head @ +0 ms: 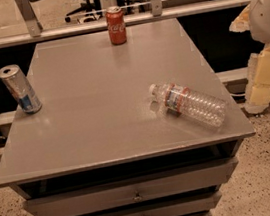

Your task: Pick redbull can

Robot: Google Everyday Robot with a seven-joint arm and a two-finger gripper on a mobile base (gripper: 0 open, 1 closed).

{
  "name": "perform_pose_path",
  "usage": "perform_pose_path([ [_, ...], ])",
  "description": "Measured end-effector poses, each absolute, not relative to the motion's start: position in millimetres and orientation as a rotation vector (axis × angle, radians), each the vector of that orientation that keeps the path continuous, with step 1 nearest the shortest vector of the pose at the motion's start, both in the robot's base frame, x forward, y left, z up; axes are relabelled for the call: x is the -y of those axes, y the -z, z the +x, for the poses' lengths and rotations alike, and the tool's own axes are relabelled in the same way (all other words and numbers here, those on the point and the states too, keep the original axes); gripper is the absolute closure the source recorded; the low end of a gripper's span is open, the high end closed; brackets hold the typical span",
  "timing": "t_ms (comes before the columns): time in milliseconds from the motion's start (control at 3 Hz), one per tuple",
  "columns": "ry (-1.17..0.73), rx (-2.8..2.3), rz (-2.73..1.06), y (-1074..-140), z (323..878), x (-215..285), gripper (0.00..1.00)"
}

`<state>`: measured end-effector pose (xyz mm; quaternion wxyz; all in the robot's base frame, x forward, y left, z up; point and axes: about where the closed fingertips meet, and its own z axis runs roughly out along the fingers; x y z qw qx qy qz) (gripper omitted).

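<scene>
Item: redbull can [19, 90], slim tall silver can with blue panels and a silver top, standing on its base close to the left edge of the grey table [101, 120], with nothing touching it. Other stock on the same surface: a shorter red cola can [116, 26] upright at the far edge, well apart from the item, and a clear water bottle [189, 104] lying on its side toward the right, also well apart. Drawers [132, 193] below the top, front side. Gripper [264, 78]: the pale yellowish part hanging beside the table's right edge under the white arm [266, 7], far across the table from the item, holding nothing that can be seen; it is fully open. Handling, as judged: thin metal wall, stiff enough for a moderate squeeze but likely to dent under a hard one; smooth and somewhat slippery; light if empty, and its fill cannot be told. Tall and narrow, so a nudge high up may topple it or push it off the nearby edge. Suggested hold: across the body at about mid-height, jaws on opposite sides, approached from the table side.
</scene>
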<state>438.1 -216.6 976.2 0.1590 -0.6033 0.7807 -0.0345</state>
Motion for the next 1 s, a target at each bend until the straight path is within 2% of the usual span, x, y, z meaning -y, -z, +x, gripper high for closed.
perform_pose_path([
  [333, 0.081, -2.221, -1.725, -974, 442, 211, 0.00],
  [667, -0.036, -2.148, -1.726, -960, 469, 171, 0.00],
  [1000, -0.214, -1.992, -1.738, -945, 501, 94, 0.00],
])
